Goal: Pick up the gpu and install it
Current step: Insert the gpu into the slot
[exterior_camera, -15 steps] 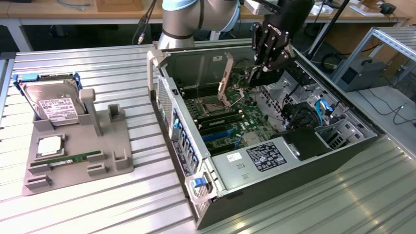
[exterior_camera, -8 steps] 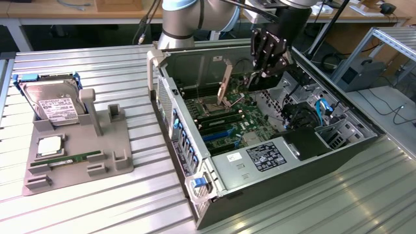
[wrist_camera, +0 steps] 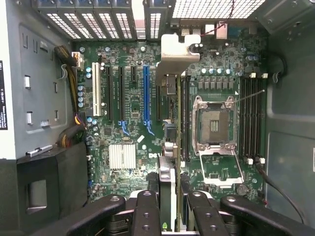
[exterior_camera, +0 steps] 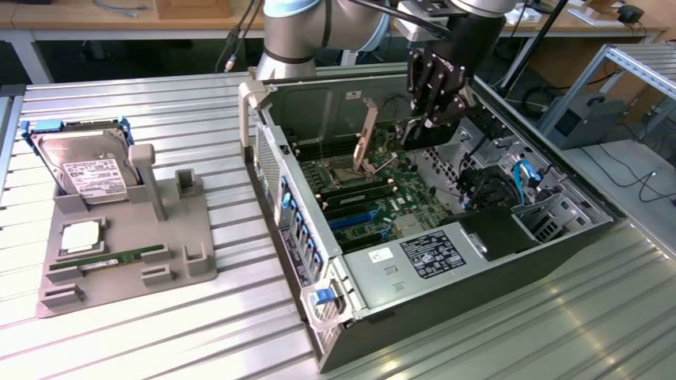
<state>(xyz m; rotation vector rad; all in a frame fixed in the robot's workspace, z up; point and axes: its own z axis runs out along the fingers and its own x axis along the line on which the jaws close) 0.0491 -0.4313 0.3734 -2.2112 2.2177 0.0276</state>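
- The gpu (wrist_camera: 170,196) is gripped edge-on between the fingers (wrist_camera: 146,209), which are closed narrowly against its two flat faces.
- The card's silver bracket (wrist_camera: 179,54) is seen at the end away from the fingers, toward the vented rear wall of the computer case (exterior_camera: 480,289).
- In the exterior view, the gpu is held inside the open case, over the motherboard (exterior_camera: 385,190). Its bracket stands upright on the side toward the exterior view's left.
- In the wrist view, the card is aligned lengthwise with the expansion slots. It sits between the blue slot (wrist_camera: 145,93) and the processor socket (wrist_camera: 215,125).
- Whether the card's lower edge touches a slot cannot be told.
- The case is laid on its side on the ribbed metal worktop (exterior_camera: 138,332), with its interior exposed upward.
- A grey holder (exterior_camera: 180,269) is set on the worktop beside the case, at the exterior view's left.
- A silver hard drive (exterior_camera: 93,170) with a white label is propped in the holder. A narrow green memory stick (exterior_camera: 116,257) is laid flat in it, well apart from the fingers.
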